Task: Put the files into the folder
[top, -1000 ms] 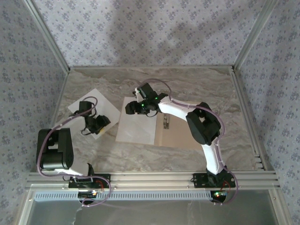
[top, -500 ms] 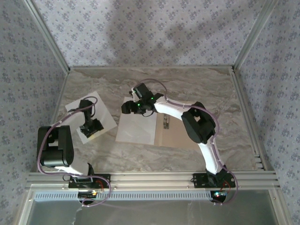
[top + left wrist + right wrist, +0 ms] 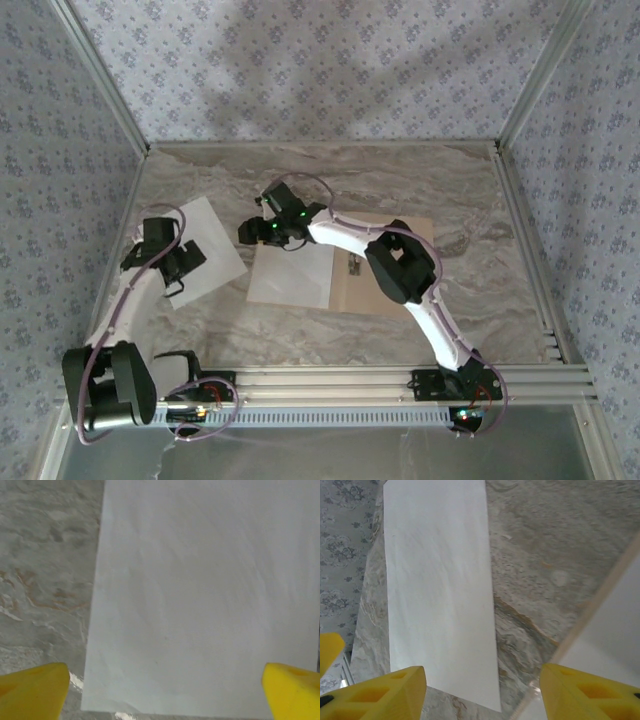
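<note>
Top external view: left claw spread wide, right claw part open, nothing gripped

So the left claw (image 3: 178, 265) hangs over the loose white sheet (image 3: 215, 235) on the left of the tabletop (image 3: 450, 180), and the right claw (image 3: 248, 232) hovers above the bare gap just beside it. The second sheet (image 3: 295, 278) lies on the left half of the open tan folder (image 3: 380, 295), mid-tabletop.

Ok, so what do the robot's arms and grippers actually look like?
The left arm and right arm have white links joined by bulky black joint housings, with a thin purple cable looping alongside each. Small green lights glow on the right wrist. The left gripper and right gripper have blocky yellow fingers; the right ones show moulded recesses.
</note>
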Available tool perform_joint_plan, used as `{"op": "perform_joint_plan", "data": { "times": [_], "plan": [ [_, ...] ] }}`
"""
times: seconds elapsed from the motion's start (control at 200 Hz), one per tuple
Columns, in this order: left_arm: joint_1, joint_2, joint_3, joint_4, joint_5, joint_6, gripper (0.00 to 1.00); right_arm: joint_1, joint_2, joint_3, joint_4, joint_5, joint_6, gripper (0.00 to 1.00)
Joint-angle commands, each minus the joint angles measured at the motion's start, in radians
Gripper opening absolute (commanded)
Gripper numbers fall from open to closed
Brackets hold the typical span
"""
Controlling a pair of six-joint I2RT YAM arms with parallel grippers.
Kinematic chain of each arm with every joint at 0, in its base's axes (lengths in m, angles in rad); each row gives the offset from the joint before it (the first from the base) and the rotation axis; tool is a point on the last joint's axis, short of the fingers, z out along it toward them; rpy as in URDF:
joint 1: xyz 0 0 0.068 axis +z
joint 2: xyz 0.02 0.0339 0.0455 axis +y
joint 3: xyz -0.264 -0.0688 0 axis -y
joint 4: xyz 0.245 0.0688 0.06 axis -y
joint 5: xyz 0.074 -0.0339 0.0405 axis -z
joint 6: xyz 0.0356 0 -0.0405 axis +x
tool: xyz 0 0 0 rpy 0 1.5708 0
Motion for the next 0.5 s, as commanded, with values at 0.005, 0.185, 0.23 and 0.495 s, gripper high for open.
{"op": "perform_joint_plan", "data": {
  "times": [0.005,0.185,0.23,0.495],
  "plan": [
    [0.056,-0.011,-0.040,0.100,0.016,0.001,1.00,0.035,0.041,0.057,-0.045,0.060,-0.022,0.62],
    [0.184,0.119,0.002,0.105,0.166,0.037,0.99,0.047,0.102,0.125,-0.067,0.095,-0.022,0.62],
    [0.200,0.148,0.008,0.119,0.197,0.042,0.99,0.048,0.120,0.149,-0.075,0.096,-0.016,0.62],
    [0.209,0.302,0.051,0.160,0.280,0.052,0.92,0.052,0.188,0.260,-0.126,0.098,-0.012,0.61]
  ]
}}
